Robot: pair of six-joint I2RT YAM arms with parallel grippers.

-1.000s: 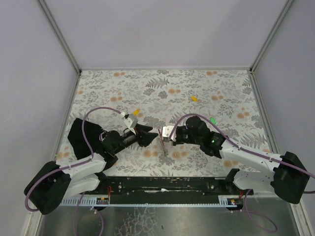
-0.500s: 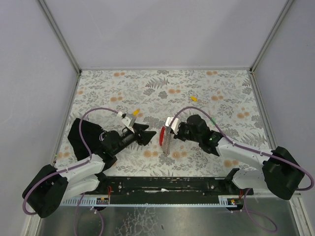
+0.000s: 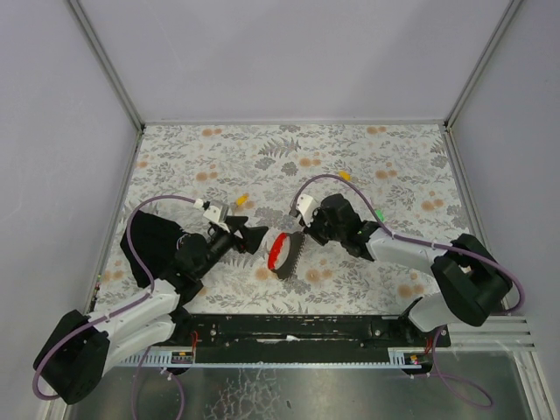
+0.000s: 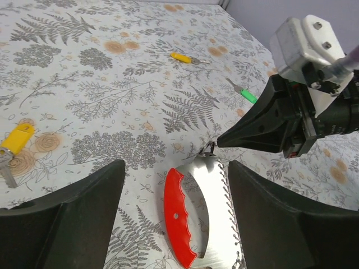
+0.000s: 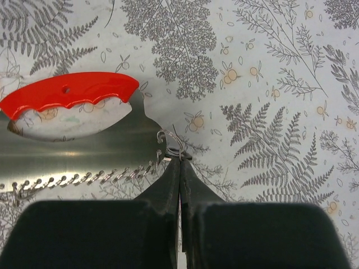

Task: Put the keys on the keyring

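The keyring (image 3: 283,252), a red loop (image 4: 178,216) on a flat silver fan-shaped piece (image 5: 84,148), lies on the floral cloth between the arms. My right gripper (image 5: 180,159) is shut on the thin wire hook (image 5: 170,140) at the keyring's narrow tip, and shows as a black wedge (image 4: 263,126) in the left wrist view. My left gripper (image 4: 175,165) is open, to the left of the keyring without touching it. Loose keys lie apart: a yellow one (image 3: 242,200), an orange one (image 3: 346,175) and a green one (image 3: 379,213).
The floral cloth (image 3: 175,157) covers the table inside white walls (image 3: 289,61). A metal rail (image 3: 289,337) runs along the near edge. Purple cables (image 3: 175,198) loop over both arms.
The keyring has tipped from standing on edge to lying nearly flat, red loop showing. The right gripper swung down with it. The left jaws have widened and the arm drew back.
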